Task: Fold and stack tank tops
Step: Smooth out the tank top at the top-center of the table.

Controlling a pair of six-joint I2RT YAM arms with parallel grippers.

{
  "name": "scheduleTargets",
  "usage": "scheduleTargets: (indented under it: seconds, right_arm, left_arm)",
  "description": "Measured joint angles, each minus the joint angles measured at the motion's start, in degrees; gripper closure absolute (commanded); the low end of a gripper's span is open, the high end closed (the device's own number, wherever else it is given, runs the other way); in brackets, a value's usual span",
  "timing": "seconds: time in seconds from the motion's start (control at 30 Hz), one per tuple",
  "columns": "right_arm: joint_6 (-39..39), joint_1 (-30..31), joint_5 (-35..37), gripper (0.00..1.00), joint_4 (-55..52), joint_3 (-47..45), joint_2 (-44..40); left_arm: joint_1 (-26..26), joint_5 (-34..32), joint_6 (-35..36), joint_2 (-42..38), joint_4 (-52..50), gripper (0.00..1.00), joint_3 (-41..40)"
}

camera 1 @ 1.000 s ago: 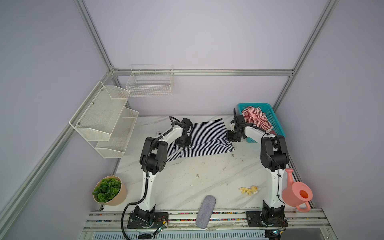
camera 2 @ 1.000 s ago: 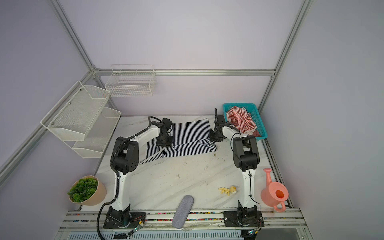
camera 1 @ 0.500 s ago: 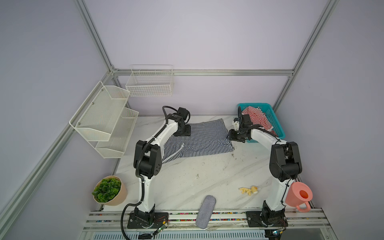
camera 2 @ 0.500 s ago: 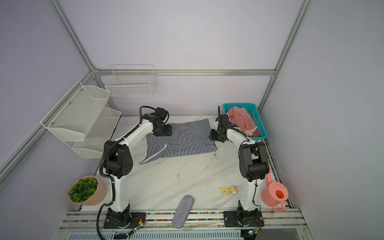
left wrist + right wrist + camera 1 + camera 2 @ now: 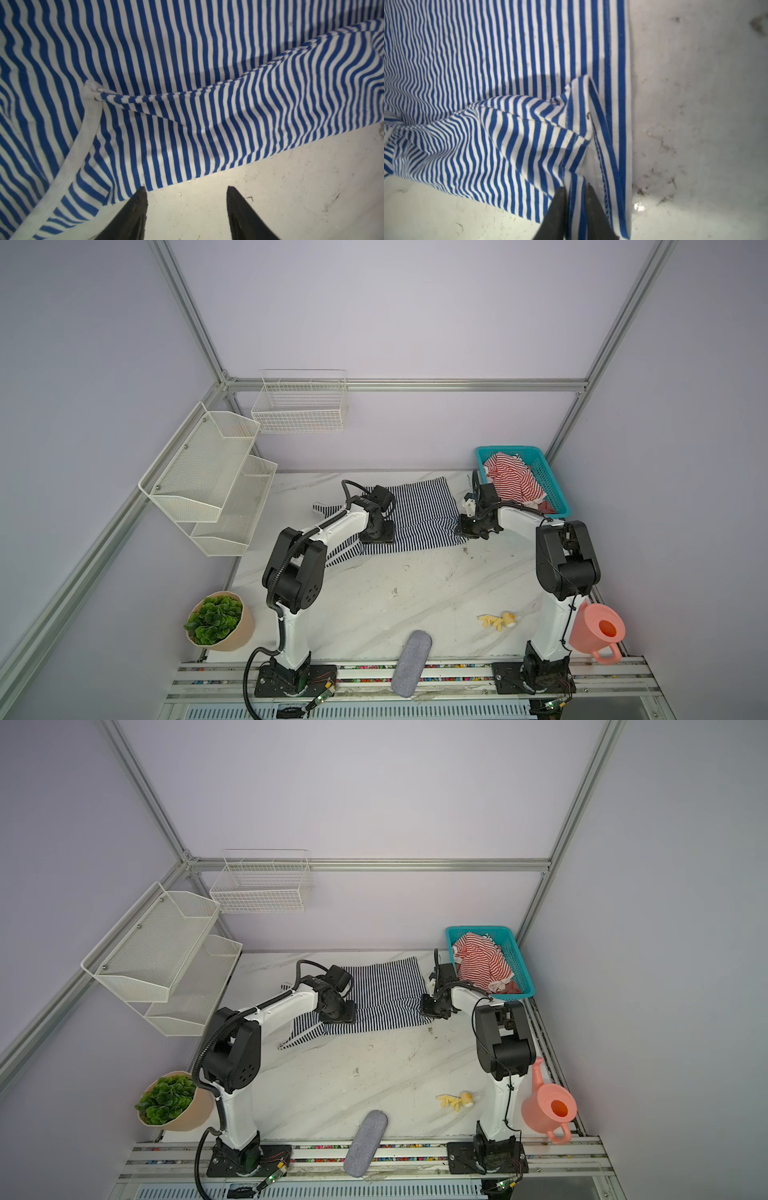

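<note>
So, the navy-and-white tank top (image 5: 419, 512) lies spread out at the back of the table (image 5: 415, 597). One side is flopped over onto itself, leaving a loose ridge across the middle. The red-and-white tank top (image 5: 513, 483) sits bunched in the teal basket (image 5: 552, 487), untouched.

The right gripper (image 5: 575, 187) is nipped almost closed on the hem corner, with a strip of striped knit caught between the jaws. The left gripper (image 5: 186, 188) stands about half open with nothing in it. Its tips are over bare table just off the shirt's edge, near the white armhole binding (image 5: 83, 145).

My read: this knit is light, limp and stretchy, so it'll sag and probably slide on the marble. Better to grab the doubled edges, hem or binding, both layers at once, not the thin middle.
</note>
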Motion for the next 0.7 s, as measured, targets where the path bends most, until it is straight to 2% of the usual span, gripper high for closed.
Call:
scheduleTargets:
  seconds: [0.13,0.3,0.7]
  right_arm:
    - [0.15,0.0,0.09,1.0,0.39,0.0,0.0]
    - [0.11,0.0,0.15,1.0,0.46,0.0,0.0]
    - [0.81,-0.07,3.54,1.0,0.46,0.0,-0.02]
  left_arm:
    - [0.2,-0.15,-0.46,1.92,1.2,0.4,-0.87]
    - [0.37,-1.97,-0.76,3.87,2.56,0.41,-2.23]
    - [1.36,-4.28,-0.85,1.22,6.4,0.41,-6.91]
